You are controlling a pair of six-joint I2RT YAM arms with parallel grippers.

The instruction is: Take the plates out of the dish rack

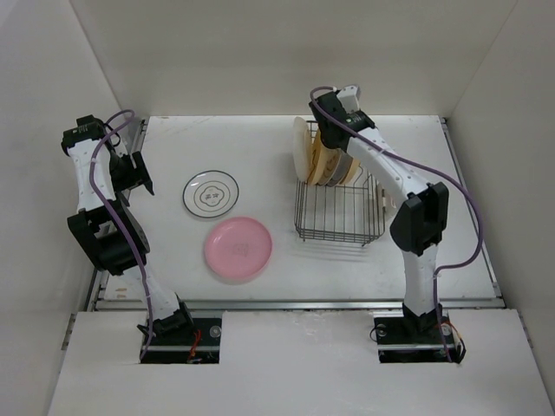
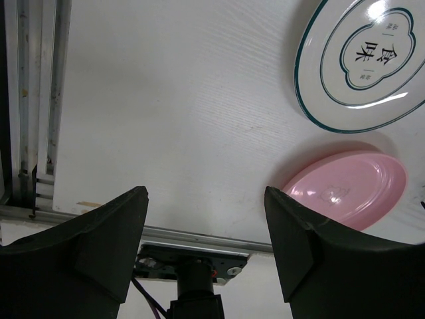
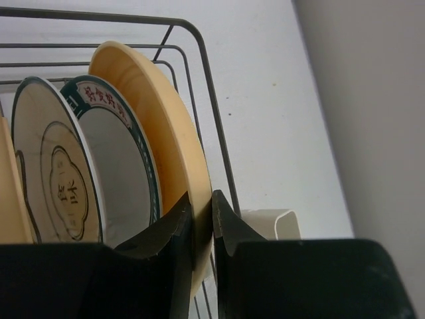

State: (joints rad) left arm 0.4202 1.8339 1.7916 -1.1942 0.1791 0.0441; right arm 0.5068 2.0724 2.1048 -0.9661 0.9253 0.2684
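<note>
Pinches the rim of the yellow-orange plate (image 3: pixel 159 126), upright at the far end of the dish rack (image 1: pixel 340 217), in the shut right pincer (image 3: pixel 202 206); holds the left pincer (image 2: pixel 206 199) wide open, empty; risks slipping off that thin edge or snagging rack wires.

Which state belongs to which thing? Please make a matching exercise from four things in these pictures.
Things:
1. pink plate
2. ringed white plate
3. yellow-orange plate
4. left gripper

States:
A. open, holding nothing
B. upright in the dish rack, pinched by the right gripper
C. flat on the table, closer to its near edge
D. flat on the table, farther back

Pairs: 1-C; 2-D; 3-B; 4-A
</note>
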